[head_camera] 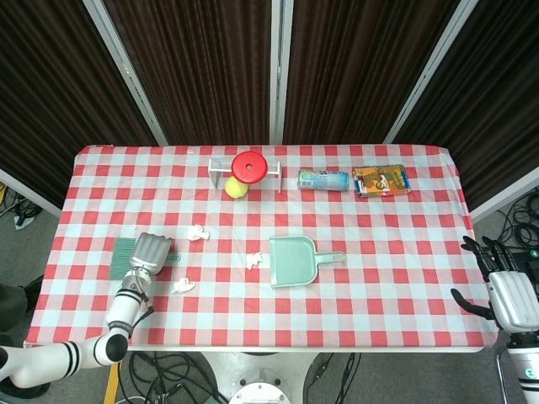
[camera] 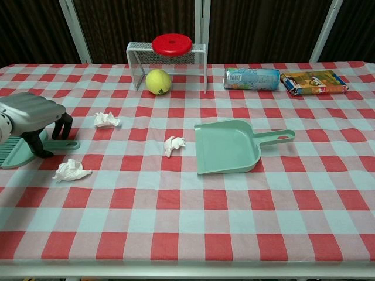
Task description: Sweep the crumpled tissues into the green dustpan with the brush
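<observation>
The green brush point(camera: 16, 154) lies flat at the table's left, bristles pointing left and handle point(camera: 60, 144) pointing right. My left hand point(camera: 34, 115) hovers low over the handle, its dark fingertips point(camera: 41, 149) pointing down on either side of it without closing; in the head view the left hand point(head_camera: 152, 251) covers the brush point(head_camera: 125, 257). The green dustpan point(camera: 227, 146) sits mid-table, mouth towards the left and handle to the right. Three crumpled tissues lie left of it: one point(camera: 106, 120) far, one point(camera: 174, 144) beside the pan, one point(camera: 71, 171) near the brush. My right hand point(head_camera: 510, 295) hangs open off the table's right edge.
At the back stand a white wire rack point(camera: 169, 60) with a red disc point(camera: 171, 44) on top and a yellow tennis ball point(camera: 158, 81) under it. A lying can point(camera: 252, 78) and a snack packet point(camera: 313, 82) lie at the back right.
</observation>
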You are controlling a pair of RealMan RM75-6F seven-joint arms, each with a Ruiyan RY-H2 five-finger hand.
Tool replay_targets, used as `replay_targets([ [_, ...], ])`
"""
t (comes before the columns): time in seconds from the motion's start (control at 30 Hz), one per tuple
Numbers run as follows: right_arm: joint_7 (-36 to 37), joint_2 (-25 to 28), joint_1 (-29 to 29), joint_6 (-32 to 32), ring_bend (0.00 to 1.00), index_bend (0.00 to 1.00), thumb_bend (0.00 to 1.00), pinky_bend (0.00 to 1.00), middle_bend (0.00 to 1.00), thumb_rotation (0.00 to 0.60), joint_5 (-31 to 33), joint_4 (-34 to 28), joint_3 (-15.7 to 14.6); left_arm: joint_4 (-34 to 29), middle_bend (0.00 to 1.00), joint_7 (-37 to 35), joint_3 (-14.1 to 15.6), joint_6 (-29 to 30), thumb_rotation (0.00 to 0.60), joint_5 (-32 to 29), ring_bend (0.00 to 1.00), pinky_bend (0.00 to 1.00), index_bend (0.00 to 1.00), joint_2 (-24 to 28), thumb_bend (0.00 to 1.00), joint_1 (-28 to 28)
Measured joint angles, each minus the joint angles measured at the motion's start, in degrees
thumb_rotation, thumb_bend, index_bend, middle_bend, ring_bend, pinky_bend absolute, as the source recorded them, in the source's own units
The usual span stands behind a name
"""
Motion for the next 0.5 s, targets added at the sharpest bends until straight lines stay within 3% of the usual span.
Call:
replay_targets([
  [0.5, 0.0, -0.1, 0.1, -0.7, 0.00, 0.06, 0.17, 0.00, 0.19, 0.600, 1.0, 0.3, 0.1, 2.2, 0.50, -0.2, 2.4, 0.8, 0.600, -1.7, 0.62, 0.92, 0.46, -1.2, 0.31, -1.8],
])
